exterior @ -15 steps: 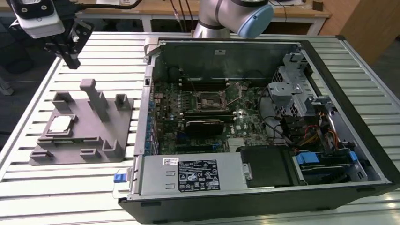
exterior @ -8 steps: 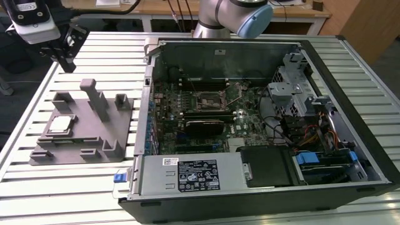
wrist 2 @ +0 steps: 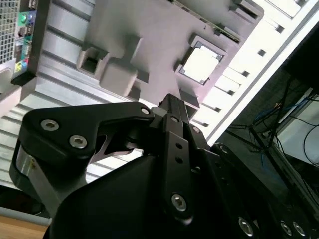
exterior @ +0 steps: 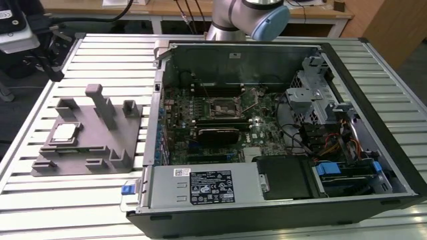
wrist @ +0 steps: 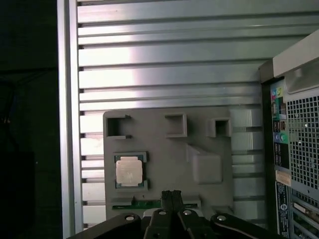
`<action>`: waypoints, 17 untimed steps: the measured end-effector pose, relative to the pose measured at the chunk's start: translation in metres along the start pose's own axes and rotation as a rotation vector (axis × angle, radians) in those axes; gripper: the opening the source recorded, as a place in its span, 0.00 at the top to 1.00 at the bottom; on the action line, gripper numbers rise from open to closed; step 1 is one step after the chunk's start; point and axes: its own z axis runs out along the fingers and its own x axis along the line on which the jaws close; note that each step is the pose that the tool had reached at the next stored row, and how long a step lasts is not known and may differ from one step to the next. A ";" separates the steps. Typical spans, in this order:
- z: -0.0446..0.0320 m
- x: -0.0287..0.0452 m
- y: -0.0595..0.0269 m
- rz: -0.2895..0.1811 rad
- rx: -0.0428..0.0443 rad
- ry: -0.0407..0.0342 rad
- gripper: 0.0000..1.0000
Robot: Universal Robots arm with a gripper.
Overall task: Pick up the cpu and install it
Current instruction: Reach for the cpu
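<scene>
Your black two-finger gripper (wrist: 172,195) empty with its fingers pressed together, poised over the grey plastic fixture block (wrist: 164,169), small square silvery-topped cpu (wrist: 128,171) lying flat in that block's recess, near your fingertips but untouched, open black computer case (exterior: 267,220) alongside on the slatted aluminium table (exterior: 100,55).

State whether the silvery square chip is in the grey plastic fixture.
In: the silvery square chip lies flat in a recess of the grey plastic fixture.

The arm (exterior: 230,20) is a smooth silver-grey tube with a pale blue cap (exterior: 270,22) on its joint. In both wrist views the gripper (wrist 2: 173,102) (wrist: 172,195) is matte black and angular, studded with round silver screws (wrist 2: 79,142).
</scene>
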 end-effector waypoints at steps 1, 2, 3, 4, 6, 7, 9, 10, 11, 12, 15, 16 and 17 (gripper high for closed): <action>0.0010 0.0045 -0.0003 0.000 0.0000 0.0000 0.89; 0.0020 0.0089 -0.0006 0.000 0.0000 0.0000 0.89; 0.0029 0.0133 -0.0009 0.000 0.0000 0.0000 0.89; 0.0039 0.0178 -0.0011 0.000 0.0000 0.0000 0.89; 0.0059 0.0272 -0.0017 0.000 0.0000 -0.0001 0.89; 0.0067 0.0316 -0.0020 0.000 0.0000 0.0000 0.89; 0.0082 0.0406 -0.0026 0.000 0.0001 0.0000 0.89; 0.0089 0.0451 -0.0029 0.000 0.0004 0.0000 0.83; 0.0092 0.0487 -0.0031 0.000 0.0005 -0.0002 0.83; 0.0093 0.0489 -0.0031 0.000 0.0008 -0.0002 0.71; 0.0107 0.0490 -0.0034 0.000 0.0009 -0.0003 0.65; 0.0118 0.0490 -0.0037 -0.002 0.0010 -0.0002 0.59; 0.0130 0.0489 -0.0039 -0.011 0.0013 0.0004 0.53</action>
